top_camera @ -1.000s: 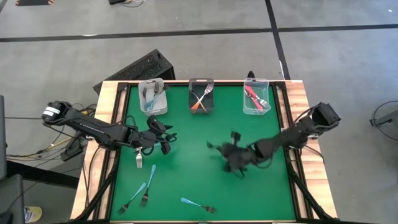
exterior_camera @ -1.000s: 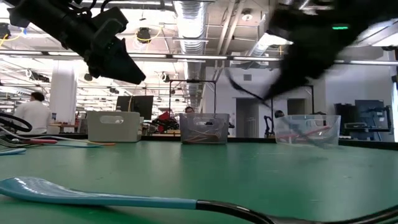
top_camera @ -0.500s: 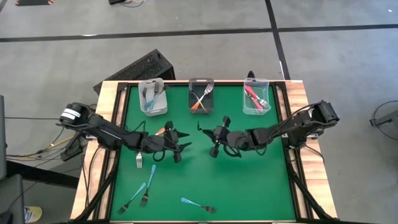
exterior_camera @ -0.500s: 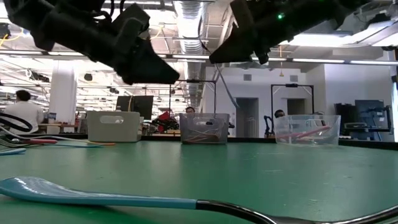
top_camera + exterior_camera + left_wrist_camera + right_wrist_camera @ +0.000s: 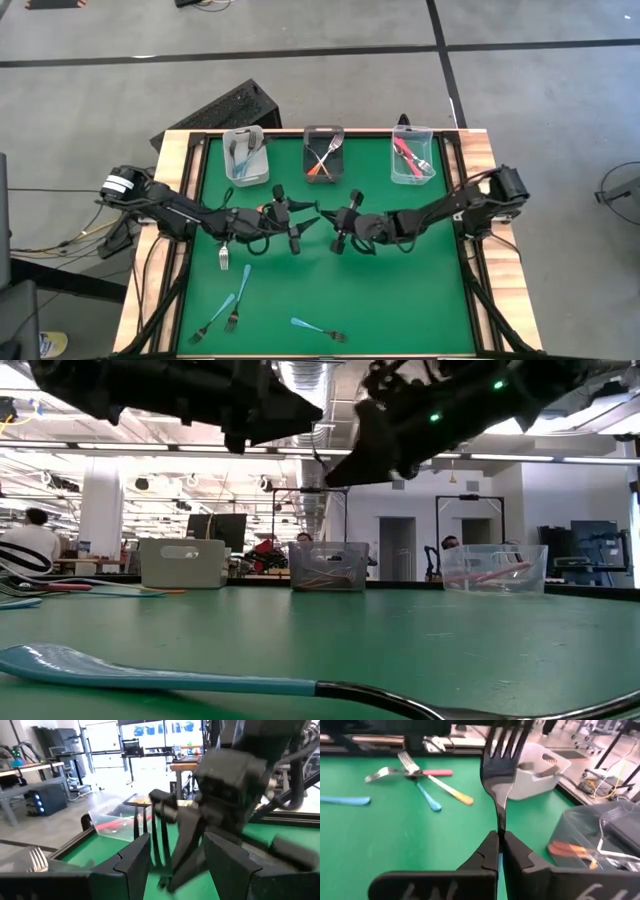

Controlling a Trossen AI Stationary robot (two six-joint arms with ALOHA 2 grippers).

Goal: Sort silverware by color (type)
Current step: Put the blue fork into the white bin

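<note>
Both arms meet over the middle of the green counter [image 5: 400, 290], nose to nose, and this looks like a handover in mid-air. The right end effector [image 5: 500, 851] has its fingers pinched tight on a fork [image 5: 501, 775], gripping it low on the neck with the tines standing straight up; a sliver of blue handle shows in the grip. The left end effector [image 5: 175, 857] faces it with its fingers spread apart and nothing between them, and in its wrist view the dark tines hang right in that gap. Back of the counter sit three bins: the white bin [image 5: 246, 158], the dark bin [image 5: 323, 155] with orange-handled pieces crossed inside, and the clear bin [image 5: 412, 155] with pink-red ones. Loose blue-handled forks [image 5: 228, 308] wait near the front edge, another blue fork [image 5: 318, 329] lying apart from them. Here's the danger: the hold on that neck is narrow, so a nudge from the left fingers could swivel or knock the fork free. If the right lets go before the left has closed, it drops to the counter. And with the two end effectors this close, any overshoot means a collision.
</note>
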